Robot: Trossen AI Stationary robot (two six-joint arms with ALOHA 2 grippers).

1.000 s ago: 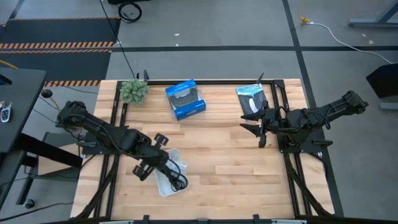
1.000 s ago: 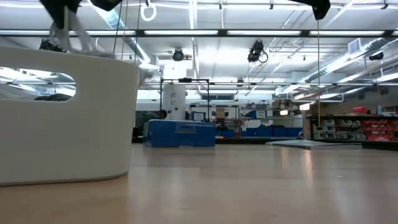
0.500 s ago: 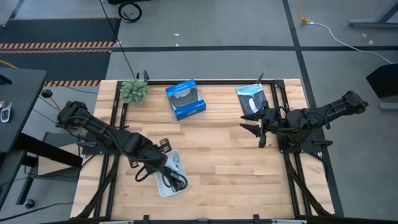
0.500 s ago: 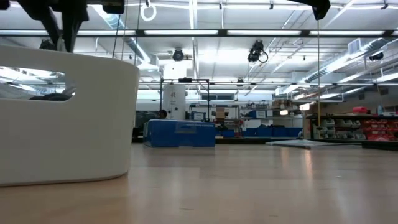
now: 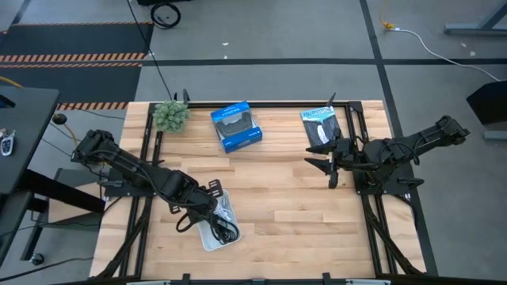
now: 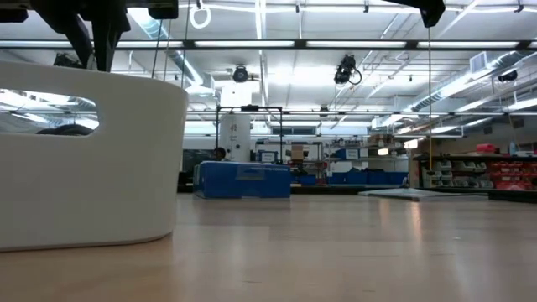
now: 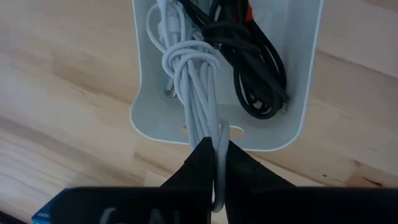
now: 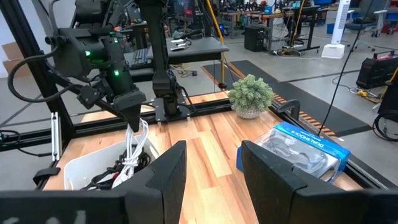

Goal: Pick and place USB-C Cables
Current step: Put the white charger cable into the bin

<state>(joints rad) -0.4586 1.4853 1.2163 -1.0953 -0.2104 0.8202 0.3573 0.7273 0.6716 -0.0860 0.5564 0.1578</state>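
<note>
A white bin (image 5: 207,234) stands near the table's near-left part, also in the low view (image 6: 92,168). My left gripper (image 7: 216,165) hangs over it (image 5: 211,207), shut on the white USB-C cable bundle (image 7: 196,81). That bundle reaches down into the bin beside a black bundle (image 7: 258,74) and a black-with-red one (image 7: 247,9). A grey bundle I cannot make out. My right gripper (image 5: 331,170) waits open at the table's right side, holding nothing. My left gripper pinches the white bundle's upper looped end (image 7: 217,140) between its two fingers, from above, pointing down. The bundle hangs below the fingers, and its lower part lies inside the bin among the other cables.
A blue box (image 5: 236,126) and a small green plant (image 5: 170,115) stand near the far edge. A black-and-white package (image 5: 321,127) lies by my right gripper. Bare wood lies between the bin and the right arm.
My left gripper has moved a little toward the table's right, over the bin, and come down. The white bundle, which showed above the bin's rim in the low view, has sunk into the bin. The gripper has stayed shut on it.
</note>
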